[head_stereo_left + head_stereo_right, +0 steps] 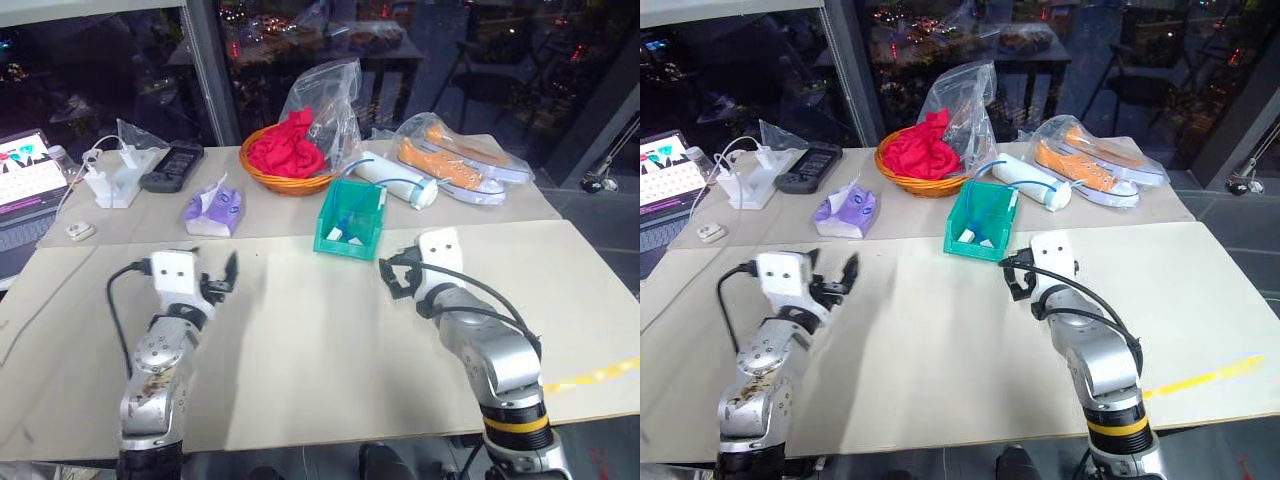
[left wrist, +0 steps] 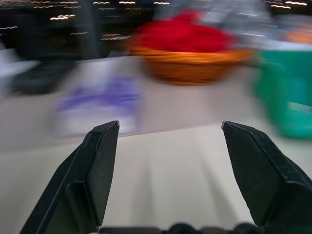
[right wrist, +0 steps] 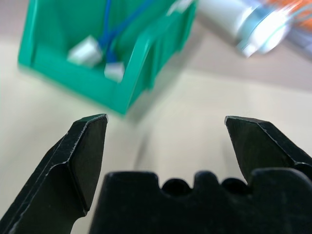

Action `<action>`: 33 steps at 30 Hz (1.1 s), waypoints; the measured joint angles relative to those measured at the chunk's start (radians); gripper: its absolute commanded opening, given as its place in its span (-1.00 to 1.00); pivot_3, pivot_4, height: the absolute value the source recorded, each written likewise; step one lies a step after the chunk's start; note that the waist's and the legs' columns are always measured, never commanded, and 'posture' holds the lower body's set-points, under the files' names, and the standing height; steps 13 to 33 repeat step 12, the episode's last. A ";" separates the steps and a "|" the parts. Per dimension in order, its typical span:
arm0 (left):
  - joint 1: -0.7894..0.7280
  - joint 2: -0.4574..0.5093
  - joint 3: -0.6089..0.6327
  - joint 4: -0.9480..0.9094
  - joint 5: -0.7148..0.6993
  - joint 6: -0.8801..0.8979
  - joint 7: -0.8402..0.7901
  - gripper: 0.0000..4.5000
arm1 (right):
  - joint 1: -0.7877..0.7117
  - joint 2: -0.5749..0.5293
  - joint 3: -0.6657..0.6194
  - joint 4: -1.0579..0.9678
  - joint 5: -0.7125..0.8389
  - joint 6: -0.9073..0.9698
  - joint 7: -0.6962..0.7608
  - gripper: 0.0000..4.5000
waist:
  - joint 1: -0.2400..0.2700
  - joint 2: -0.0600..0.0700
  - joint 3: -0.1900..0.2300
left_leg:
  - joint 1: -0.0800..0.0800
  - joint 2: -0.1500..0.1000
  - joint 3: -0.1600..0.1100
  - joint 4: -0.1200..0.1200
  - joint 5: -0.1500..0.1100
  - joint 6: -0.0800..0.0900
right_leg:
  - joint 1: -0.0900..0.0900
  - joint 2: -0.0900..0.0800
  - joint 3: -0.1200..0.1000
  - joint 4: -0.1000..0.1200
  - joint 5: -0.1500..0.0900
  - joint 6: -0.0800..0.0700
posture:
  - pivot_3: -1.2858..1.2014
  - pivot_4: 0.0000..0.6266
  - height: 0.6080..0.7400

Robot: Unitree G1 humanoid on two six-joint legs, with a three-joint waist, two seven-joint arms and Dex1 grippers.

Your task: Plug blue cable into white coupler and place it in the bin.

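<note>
Now blue cable [image 3: 113, 30] inside bin [image 1: 330, 243], both claws spread, table [image 1: 320, 350] bare between.

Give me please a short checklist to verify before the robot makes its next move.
1. Blue cable inside bin: ok.
2. White coupler inside bin: ok.
3. Plug seated in coupler: cannot tell.
4. Right gripper open, holding nothing: ok.
5. Left gripper open, holding nothing: ok.
6. Bin upright on table: ok.
</note>
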 measured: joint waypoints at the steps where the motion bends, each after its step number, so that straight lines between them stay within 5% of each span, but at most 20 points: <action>1: 0.005 -0.010 0.013 0.007 -0.002 0.001 0.015 0.60 | 0.003 0.007 -0.005 0.003 -0.005 -0.011 -0.004 0.98 | 0.001 0.000 0.000 | 0.000 0.000 0.000 0.001 0.000 0.000 | 0.000 0.000 0.000 0.000 0.000 0.000 | 0.03 -0.52 0.75; 33: 0.029 -0.021 0.039 0.068 0.001 -0.004 0.070 0.60 | 0.035 0.011 -0.068 0.106 -0.054 -0.104 0.003 0.98 | 0.014 0.000 0.000 | -0.001 0.000 0.000 0.003 0.000 0.000 | 0.000 0.000 0.000 0.000 0.001 0.000 | 0.03 -0.52 0.75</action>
